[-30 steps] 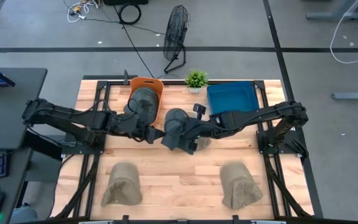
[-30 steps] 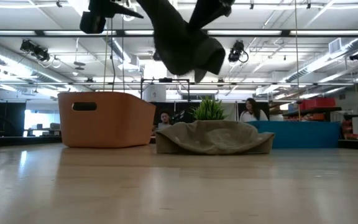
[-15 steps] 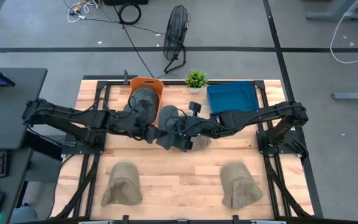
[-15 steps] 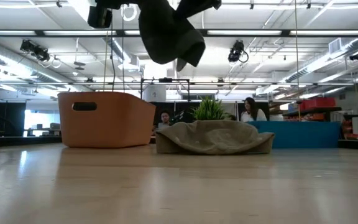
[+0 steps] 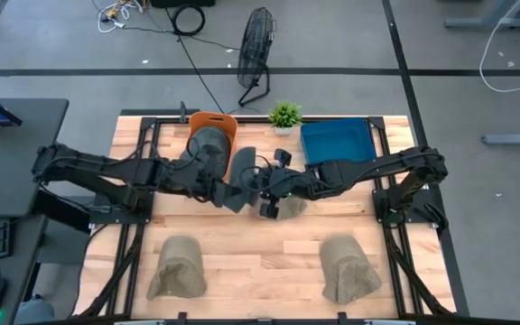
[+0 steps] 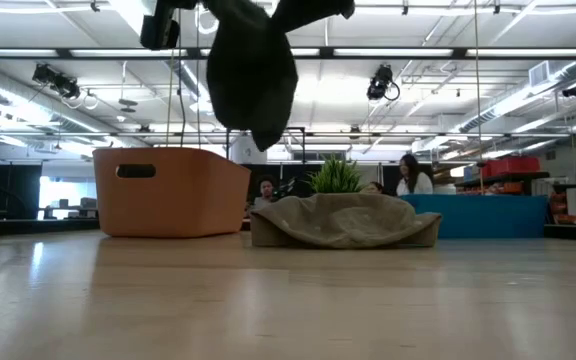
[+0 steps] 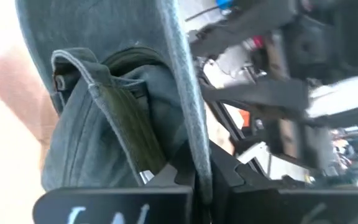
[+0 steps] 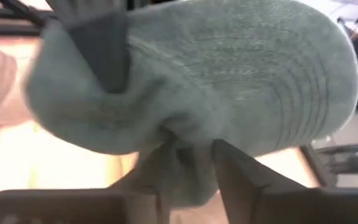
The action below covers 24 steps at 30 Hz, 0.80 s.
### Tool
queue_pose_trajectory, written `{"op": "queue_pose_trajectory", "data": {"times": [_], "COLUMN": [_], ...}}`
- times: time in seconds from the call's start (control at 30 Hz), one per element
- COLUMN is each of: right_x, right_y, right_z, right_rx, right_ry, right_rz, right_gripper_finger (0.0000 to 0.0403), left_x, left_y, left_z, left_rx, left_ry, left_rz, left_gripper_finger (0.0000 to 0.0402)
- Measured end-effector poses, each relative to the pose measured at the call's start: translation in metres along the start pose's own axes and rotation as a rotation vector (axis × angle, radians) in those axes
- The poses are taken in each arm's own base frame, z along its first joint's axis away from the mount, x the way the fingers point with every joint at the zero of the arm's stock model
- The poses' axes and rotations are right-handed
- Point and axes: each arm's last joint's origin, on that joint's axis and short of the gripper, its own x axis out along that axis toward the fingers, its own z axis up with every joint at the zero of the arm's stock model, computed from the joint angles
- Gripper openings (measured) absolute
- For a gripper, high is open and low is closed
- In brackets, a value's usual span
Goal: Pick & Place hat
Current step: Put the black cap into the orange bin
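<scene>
Both arms meet above the middle of the desk (image 5: 242,262), toward its far edge, and a dark grey-green cap (image 5: 242,181) hangs between them, lifted well clear of the wood. From the low view the cap (image 6: 251,75) droops with its long axis near vertical, its lowest tip pointing down at the desk. The left tool (image 5: 227,192) is closed on the cap's brim edge, which runs between its fingers (image 7: 229,186) in the left wrist view. The right tool (image 5: 262,188) is opening, letting go of the cap between its fingers (image 8: 241,180).

Just behind the cap stands an orange bin (image 5: 213,135) with another dark hat inside. A tan hat (image 6: 346,220) lies on the desk under the right arm, and two more tan hats (image 5: 177,268) (image 5: 346,268) sit near the front edge. A blue tray (image 5: 337,143) and a small potted plant (image 5: 284,116) stand along the far edge.
</scene>
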Motion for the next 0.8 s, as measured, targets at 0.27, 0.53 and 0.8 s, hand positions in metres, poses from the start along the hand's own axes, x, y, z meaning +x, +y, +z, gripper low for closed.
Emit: {"op": "queue_pose_trajectory", "data": {"times": [0.27, 0.53, 0.8], "right_x": [-0.024, -0.044, -0.043], "right_y": [-0.001, -0.010, -0.017], "right_z": [0.004, 0.005, 0.006], "right_rx": [0.048, 0.063, 0.073], "right_ry": [-0.032, -0.037, -0.037], "right_rz": [0.016, 0.018, 0.011], "right_gripper_finger": [0.0195, 0.0194, 0.0187], "left_x": [-0.030, -0.095, -0.106], "left_y": [0.019, 0.044, 0.063], "left_z": [0.032, 0.055, 0.052], "left_rx": [0.012, 0.006, 0.016], "left_ry": [-0.087, -0.184, -0.125], "left_rz": [0.074, 0.157, 0.303], "left_gripper_finger": [0.0013, 0.0011, 0.0009]}}
